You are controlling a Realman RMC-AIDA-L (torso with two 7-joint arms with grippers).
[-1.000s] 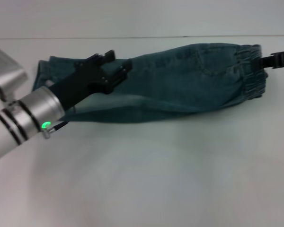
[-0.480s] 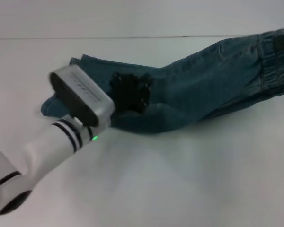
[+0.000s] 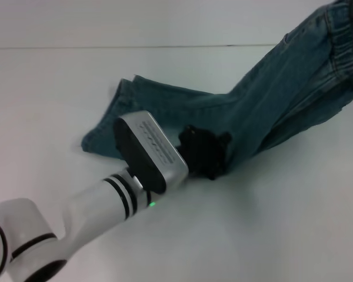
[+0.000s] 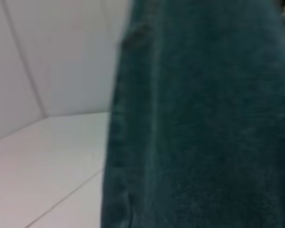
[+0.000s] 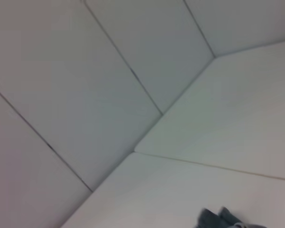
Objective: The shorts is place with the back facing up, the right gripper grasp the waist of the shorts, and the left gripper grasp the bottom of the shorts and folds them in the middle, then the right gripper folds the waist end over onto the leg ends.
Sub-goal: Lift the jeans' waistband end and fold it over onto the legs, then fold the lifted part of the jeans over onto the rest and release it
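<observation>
The shorts, blue-green denim folded lengthwise, stretch in the head view from the table's middle up to the top right corner. The waist of the shorts is raised off the table and partly cut off by the picture's edge. The leg ends lie flat on the table at the left. My left gripper sits on the near edge of the shorts, about midway along. Denim fills most of the left wrist view. The right gripper is out of view; a scrap of denim shows in the right wrist view.
The white table spreads out in front of and beside the shorts. A pale tiled wall rises behind it. My left arm's silver wrist block and white forearm cross the near left of the table.
The waist end has risen up and to the right, partly out of the picture. The leg ends have slid right and nearer. My left gripper has moved right and nearer along the shorts.
</observation>
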